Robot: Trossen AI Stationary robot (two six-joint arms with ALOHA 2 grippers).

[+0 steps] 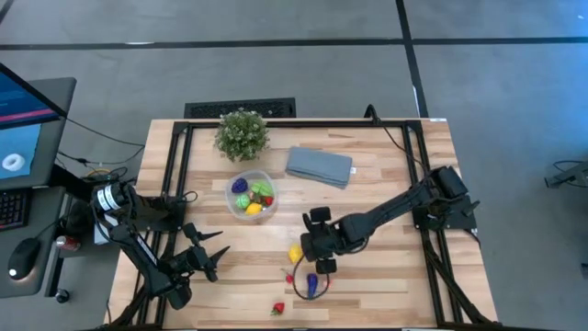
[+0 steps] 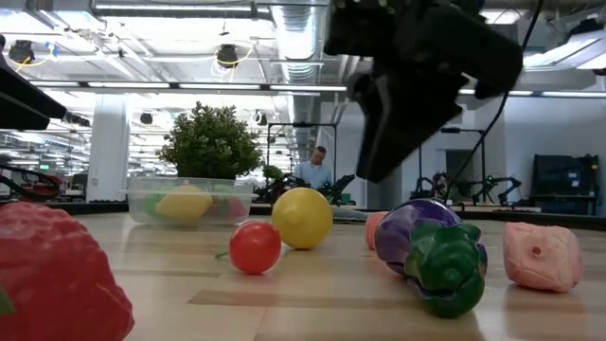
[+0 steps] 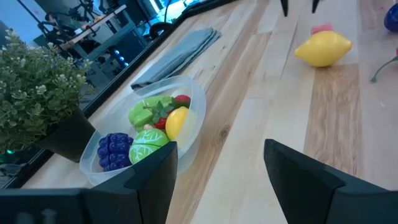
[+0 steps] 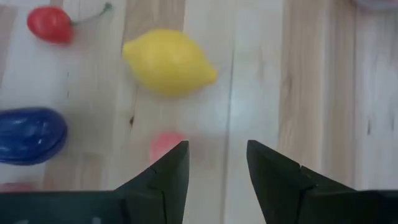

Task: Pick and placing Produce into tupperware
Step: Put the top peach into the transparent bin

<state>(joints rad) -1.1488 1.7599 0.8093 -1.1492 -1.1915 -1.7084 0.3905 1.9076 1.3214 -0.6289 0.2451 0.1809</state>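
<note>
The tupperware (image 1: pixel 250 195), a small clear round tub, stands on the table left of centre and holds several pieces of produce (image 3: pixel 149 130). Loose produce lies near the front: a yellow lemon (image 4: pixel 169 61), a red cherry (image 4: pixel 50 23), a purple-blue eggplant (image 4: pixel 28 134), a pink piece (image 4: pixel 165 146) and a red strawberry (image 1: pixel 278 309). My right gripper (image 4: pixel 217 155) hovers open above the table just beside the lemon, pointing steeply down, with nothing between its fingers. My left gripper (image 3: pixel 221 168) waits open at the front left, facing the tupperware.
A leafy potted plant (image 1: pixel 243 133) stands behind the tupperware near the far edge. A folded grey-blue cloth (image 1: pixel 319 166) lies right of it. Another pink piece (image 2: pixel 542 256) sits by the eggplant (image 2: pixel 431 251). Bare wood lies right of the right arm.
</note>
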